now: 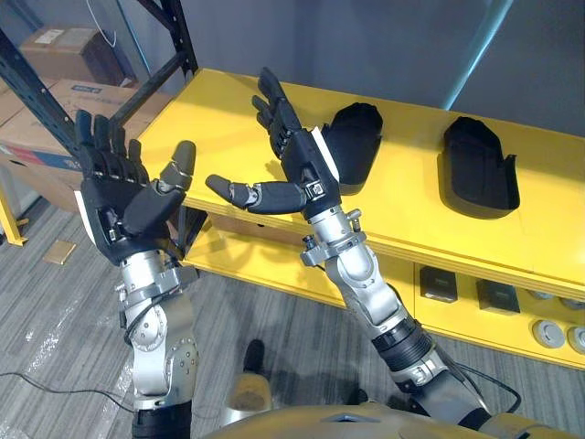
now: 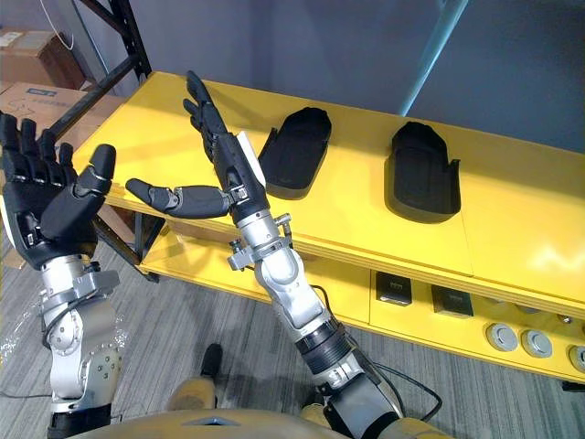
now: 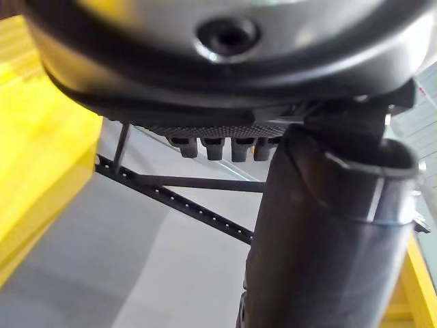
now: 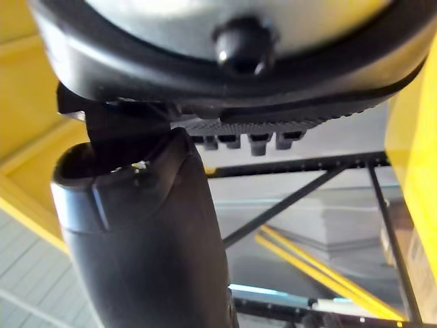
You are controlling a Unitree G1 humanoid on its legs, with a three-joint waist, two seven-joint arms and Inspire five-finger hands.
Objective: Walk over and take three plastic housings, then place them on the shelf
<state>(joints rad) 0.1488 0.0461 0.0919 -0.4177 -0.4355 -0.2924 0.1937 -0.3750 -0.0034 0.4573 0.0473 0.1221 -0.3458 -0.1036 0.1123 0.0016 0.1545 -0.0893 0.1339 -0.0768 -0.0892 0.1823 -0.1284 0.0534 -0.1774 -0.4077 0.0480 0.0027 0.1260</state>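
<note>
Two black plastic housings lie on the yellow shelf top [image 1: 228, 110]: one [image 1: 356, 142] near its middle, the other [image 1: 480, 165] further right. My right hand [image 1: 302, 160] is raised edge-on just left of the nearer housing, apart from it, with fingers straight and thumb stretched out to the left, holding nothing. My left hand [image 1: 119, 197] is raised in front of the shelf's left end, palm toward the camera, fingers straight and empty. In the wrist views the left hand's fingers [image 3: 225, 147] and the right hand's fingers [image 4: 246, 142] stand out straight with nothing between them and the thumb.
A dark rack upright [image 1: 174, 46] rises at the shelf's left end, with cardboard boxes [image 1: 55, 55] behind it. The lower yellow level holds small dark blocks [image 1: 439, 283] and round grey parts [image 1: 548, 331]. Grey carpet [image 1: 55, 329] lies in front.
</note>
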